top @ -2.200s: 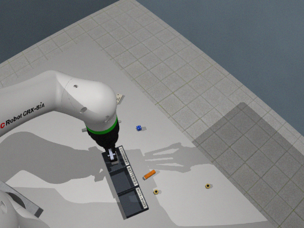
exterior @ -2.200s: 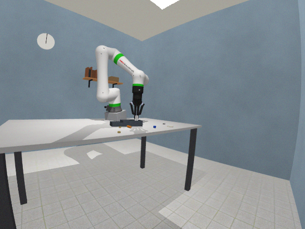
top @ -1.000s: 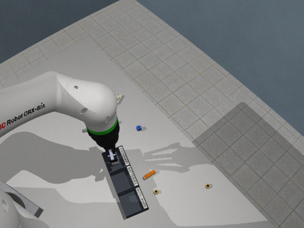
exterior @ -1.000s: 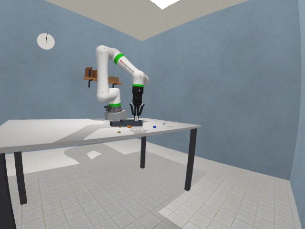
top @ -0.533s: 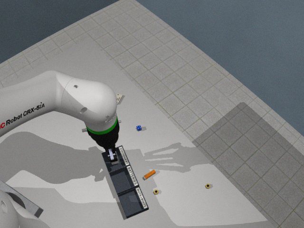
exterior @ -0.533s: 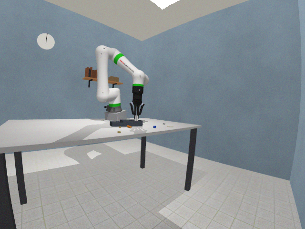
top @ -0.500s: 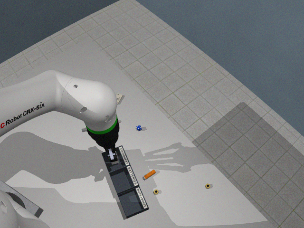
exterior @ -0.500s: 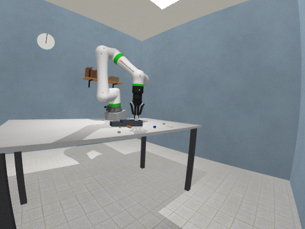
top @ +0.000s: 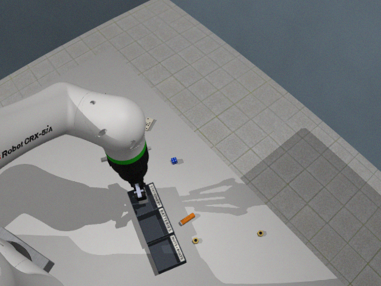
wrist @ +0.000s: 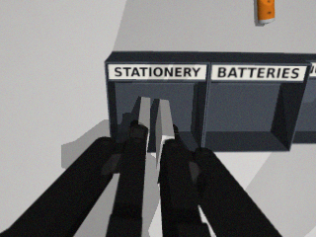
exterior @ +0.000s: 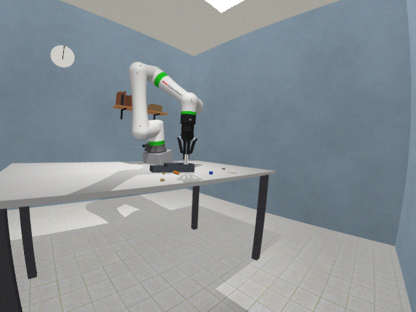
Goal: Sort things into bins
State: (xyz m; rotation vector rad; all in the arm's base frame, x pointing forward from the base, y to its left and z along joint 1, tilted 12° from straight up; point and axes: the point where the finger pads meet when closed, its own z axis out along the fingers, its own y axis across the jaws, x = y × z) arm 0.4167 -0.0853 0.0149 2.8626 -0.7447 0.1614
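Three dark bins stand in a row on the desk (top: 212, 181) (exterior: 84, 177); take the STATIONERY bin (top: 156, 195) (wrist: 110, 94) as your landmark. You have the claw (top: 140, 196) (exterior: 186, 163) (wrist: 152, 113) pointing down over it, fingers clenched to a narrow gap, nothing seen between them; how deep the tips reach, you cannot tell. Adjoining your landmark is the BATTERIES bin (top: 166, 220) (wrist: 258, 73), then the NUTS+BOLTS bin (top: 177, 248) at the row's far end. Your orange cylinder (top: 186, 218) (exterior: 175, 172) (wrist: 266, 10), one end silvery, lies outside the landmark, on the labelled side, nearer the BATTERIES label. Farther from the landmark, you have one brass nut (top: 195, 241) (exterior: 163, 173) near the NUTS+BOLTS label and another brass nut (top: 260, 233) (exterior: 162, 179) well apart. Off the landmark's opposite end: a blue die (top: 174, 160) (exterior: 210, 173), and beyond it a cream domino (top: 149, 124) (exterior: 232, 172), partly hidden by your arm from above.
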